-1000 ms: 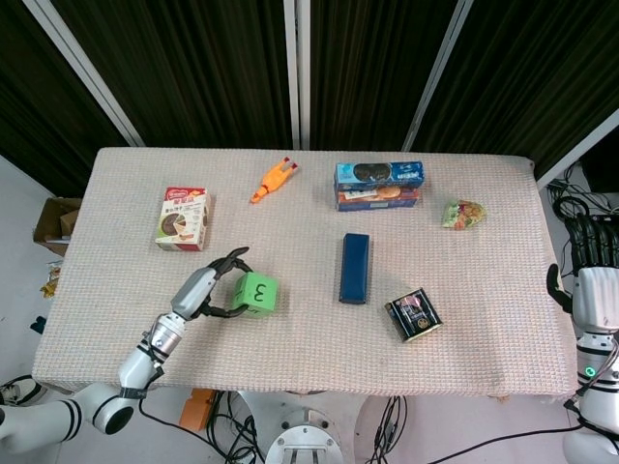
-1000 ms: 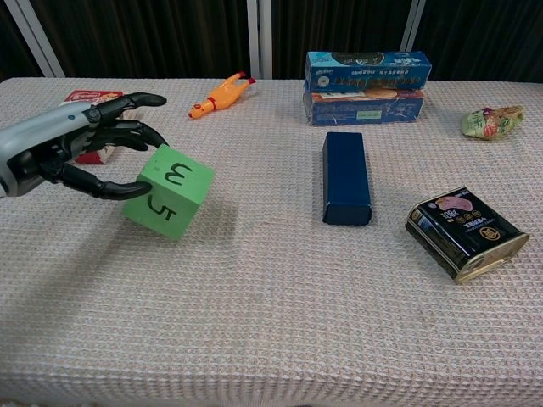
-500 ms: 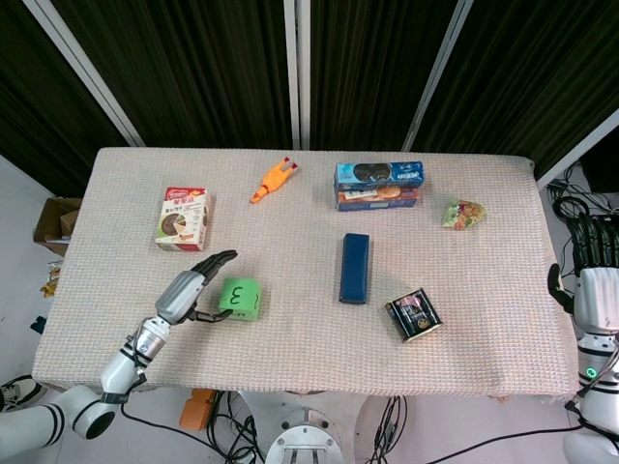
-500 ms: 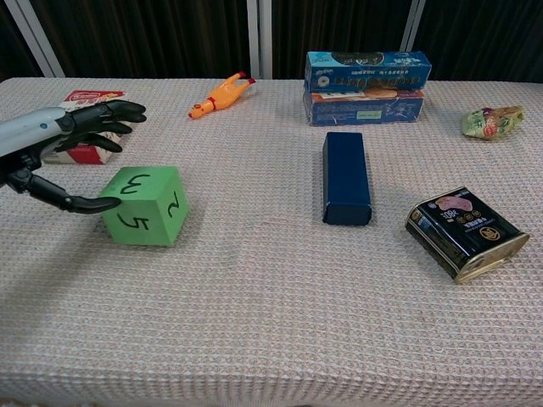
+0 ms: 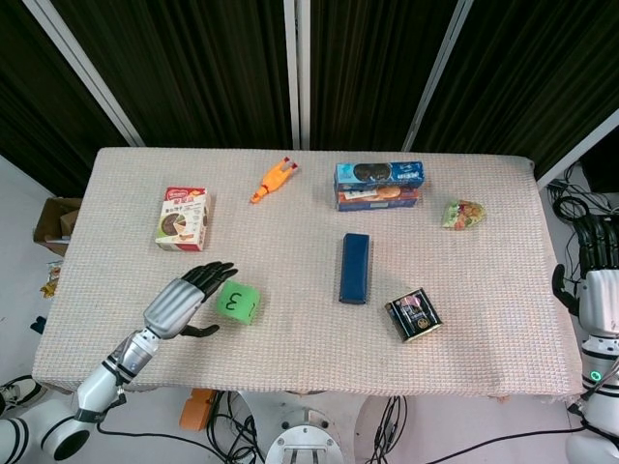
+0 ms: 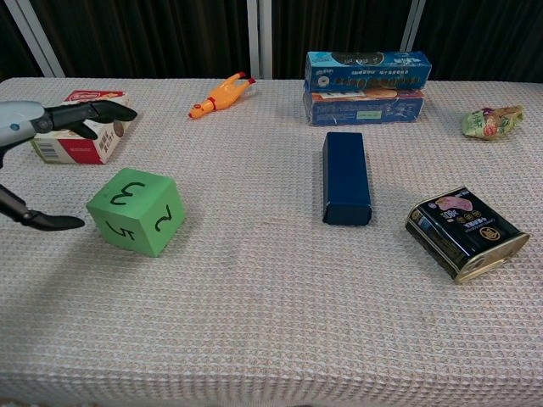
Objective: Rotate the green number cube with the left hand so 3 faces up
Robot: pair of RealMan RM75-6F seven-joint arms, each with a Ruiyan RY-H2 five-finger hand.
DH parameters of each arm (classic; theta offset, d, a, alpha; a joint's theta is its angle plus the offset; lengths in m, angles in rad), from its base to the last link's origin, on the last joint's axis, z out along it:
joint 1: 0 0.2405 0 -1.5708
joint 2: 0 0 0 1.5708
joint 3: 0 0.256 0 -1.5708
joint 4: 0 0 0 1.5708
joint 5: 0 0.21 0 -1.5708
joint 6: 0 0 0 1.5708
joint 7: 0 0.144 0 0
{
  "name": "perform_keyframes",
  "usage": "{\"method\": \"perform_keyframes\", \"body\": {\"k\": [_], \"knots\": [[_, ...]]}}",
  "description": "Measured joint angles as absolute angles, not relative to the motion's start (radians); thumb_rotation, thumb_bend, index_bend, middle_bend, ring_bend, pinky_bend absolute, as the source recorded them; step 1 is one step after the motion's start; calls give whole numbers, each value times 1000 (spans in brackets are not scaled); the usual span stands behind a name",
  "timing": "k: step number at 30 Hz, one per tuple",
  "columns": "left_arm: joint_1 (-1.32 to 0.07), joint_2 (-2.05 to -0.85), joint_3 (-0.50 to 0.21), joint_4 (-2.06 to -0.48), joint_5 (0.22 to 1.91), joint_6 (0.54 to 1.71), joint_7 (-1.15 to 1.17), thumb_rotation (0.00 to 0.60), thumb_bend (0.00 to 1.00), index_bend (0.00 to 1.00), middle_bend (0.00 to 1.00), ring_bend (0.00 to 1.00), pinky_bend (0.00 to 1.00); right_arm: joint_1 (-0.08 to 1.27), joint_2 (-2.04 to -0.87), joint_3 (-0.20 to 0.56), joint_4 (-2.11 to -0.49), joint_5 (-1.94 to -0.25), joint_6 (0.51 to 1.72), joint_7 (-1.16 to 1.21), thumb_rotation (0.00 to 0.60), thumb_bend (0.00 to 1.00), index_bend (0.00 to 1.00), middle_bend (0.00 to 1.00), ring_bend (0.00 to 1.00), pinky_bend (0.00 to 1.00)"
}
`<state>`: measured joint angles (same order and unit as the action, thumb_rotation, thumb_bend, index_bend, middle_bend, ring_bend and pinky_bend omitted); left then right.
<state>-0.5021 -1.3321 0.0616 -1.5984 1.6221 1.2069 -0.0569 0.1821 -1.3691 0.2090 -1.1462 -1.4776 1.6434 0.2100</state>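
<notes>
Now the green number cube (image 5: 237,302) is sitting flat on the woven table cover (image 5: 290,358), 3 facing up, while the left hand (image 5: 180,304) is hovering beside it, fingers spread, grasping nothing.

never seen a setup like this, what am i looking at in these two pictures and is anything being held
A two-armed robot with fingered hands sits at a cloth-covered table. One camera looks down from its head, the other forward from its chest. The left robot hand is open beside the green number cube, which shows 3 on top, holding nothing. The right robot hand hangs off the table edge, also holding nothing. Also lying there: a dark blue box, a black tin and an orange rubber chicken.
</notes>
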Motion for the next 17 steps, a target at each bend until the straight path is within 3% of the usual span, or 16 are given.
{"method": "perform_keyframes", "body": {"k": [5, 9, 13, 17], "knots": [[-428, -1282, 72, -1677, 1623, 1308, 134, 600, 177, 31, 47, 46, 158, 135, -1353, 175, -1171, -1494, 1679, 198, 600, 471, 0, 0, 0, 0], [-304, -1261, 85, -1681, 1621, 1491, 292, 600, 177, 64, 47, 46, 158, 71, -1338, 121, -1194, -1500, 1695, 168, 600, 434, 0, 0, 0, 0], [-161, -1248, 96, -1627, 1602, 1657, 345, 600, 178, 65, 47, 45, 158, 11, -1306, 66, -1252, -1478, 1671, 121, 600, 384, 0, 0, 0, 0], [-75, -1245, 102, -1532, 1575, 1717, 329, 600, 176, 65, 47, 44, 158, -14, -1282, 41, -1304, -1449, 1620, 84, 600, 379, 0, 0, 0, 0]]}}
